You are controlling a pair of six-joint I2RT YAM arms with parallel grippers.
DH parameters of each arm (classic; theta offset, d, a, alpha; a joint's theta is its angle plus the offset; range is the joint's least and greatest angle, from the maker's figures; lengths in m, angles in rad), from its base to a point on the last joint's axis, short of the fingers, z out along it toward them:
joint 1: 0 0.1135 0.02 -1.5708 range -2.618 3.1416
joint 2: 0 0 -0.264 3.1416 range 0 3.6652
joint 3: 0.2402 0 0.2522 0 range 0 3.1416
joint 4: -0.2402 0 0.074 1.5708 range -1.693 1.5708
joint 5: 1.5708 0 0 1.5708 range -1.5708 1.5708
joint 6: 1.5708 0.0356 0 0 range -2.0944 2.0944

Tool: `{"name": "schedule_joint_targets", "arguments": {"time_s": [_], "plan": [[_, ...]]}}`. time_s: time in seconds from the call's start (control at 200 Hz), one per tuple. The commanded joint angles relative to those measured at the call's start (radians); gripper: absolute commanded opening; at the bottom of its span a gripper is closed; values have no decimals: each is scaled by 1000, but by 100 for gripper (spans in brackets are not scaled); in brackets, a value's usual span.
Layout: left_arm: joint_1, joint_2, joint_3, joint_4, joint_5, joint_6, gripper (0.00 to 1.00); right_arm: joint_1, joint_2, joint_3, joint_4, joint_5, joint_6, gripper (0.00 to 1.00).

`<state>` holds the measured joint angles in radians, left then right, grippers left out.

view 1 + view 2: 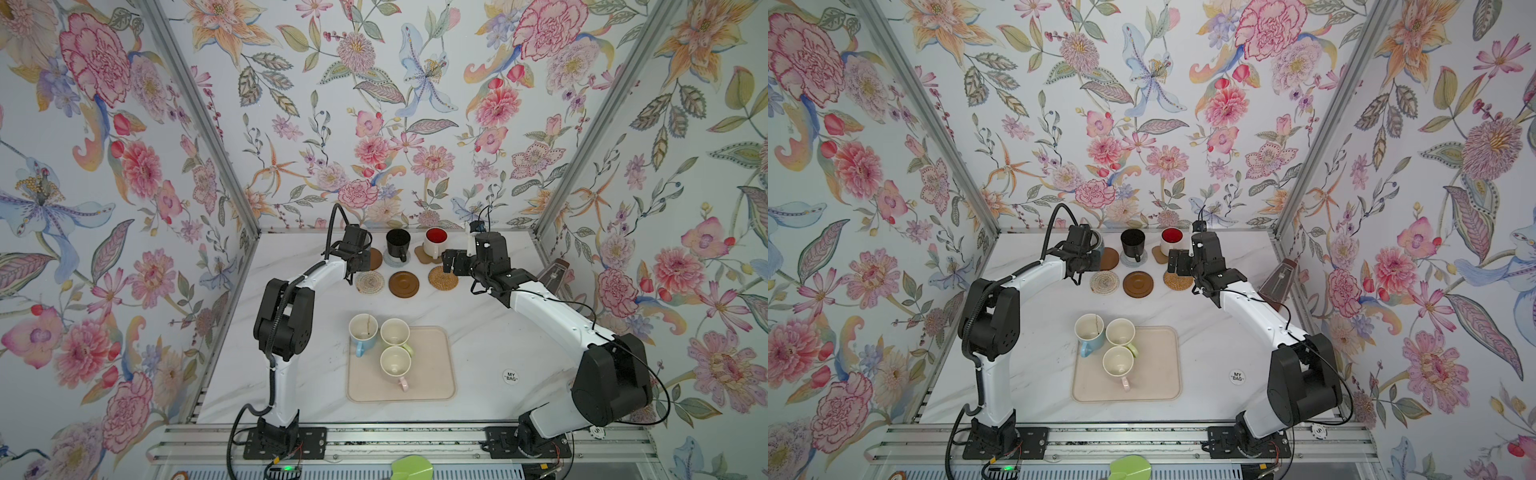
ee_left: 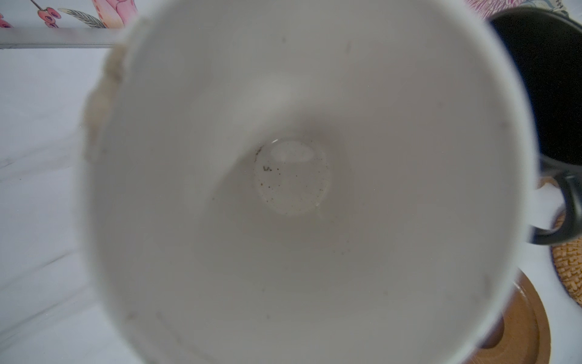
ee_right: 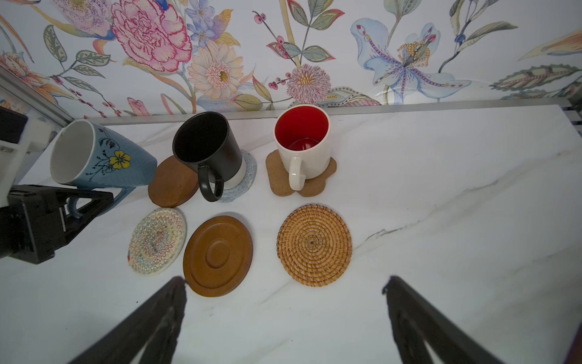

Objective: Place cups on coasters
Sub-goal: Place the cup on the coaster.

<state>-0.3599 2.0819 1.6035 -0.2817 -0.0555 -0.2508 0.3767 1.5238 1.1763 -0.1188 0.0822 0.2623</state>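
Observation:
My left gripper (image 1: 360, 261) is shut on the handle of a light blue flowered cup (image 3: 104, 157). That cup hangs tilted beside a bare dark brown coaster (image 3: 172, 182), and its white inside (image 2: 293, 176) fills the left wrist view. A black cup (image 1: 397, 244) stands on the grey coaster (image 3: 248, 176). The white, red-lined cup (image 1: 435, 242) stands on the tan flower coaster (image 3: 277, 179). The cream woven coaster (image 1: 370, 282), a brown disc (image 1: 404, 284) and the rattan coaster (image 1: 443, 277) lie bare. My right gripper (image 3: 285, 283) is open and empty near the rattan.
A beige tray (image 1: 432, 374) near the front holds a pale green cup (image 1: 395, 332) and a pale pink cup (image 1: 395, 362). Another light blue cup (image 1: 363, 330) stands at its left edge. A "MY BAG" sticker (image 1: 510, 377) and a brown wedge (image 1: 555, 270) are on the right.

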Motion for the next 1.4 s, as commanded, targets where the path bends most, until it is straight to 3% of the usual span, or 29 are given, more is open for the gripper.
{"name": "schedule_joint_targets", "arguments": {"time_s": [0.0, 0.726, 1.391], "plan": [[9, 16, 55, 77, -8, -2, 0, -10, -35, -16, -5, -10, 7, 99], [11, 128, 104, 108, 13, -15, 0, -42, -38, -23, -6, -20, 9, 99], [13, 109, 63, 145, 63, -48, 0, -45, -29, -23, 3, -30, 17, 99]]}}
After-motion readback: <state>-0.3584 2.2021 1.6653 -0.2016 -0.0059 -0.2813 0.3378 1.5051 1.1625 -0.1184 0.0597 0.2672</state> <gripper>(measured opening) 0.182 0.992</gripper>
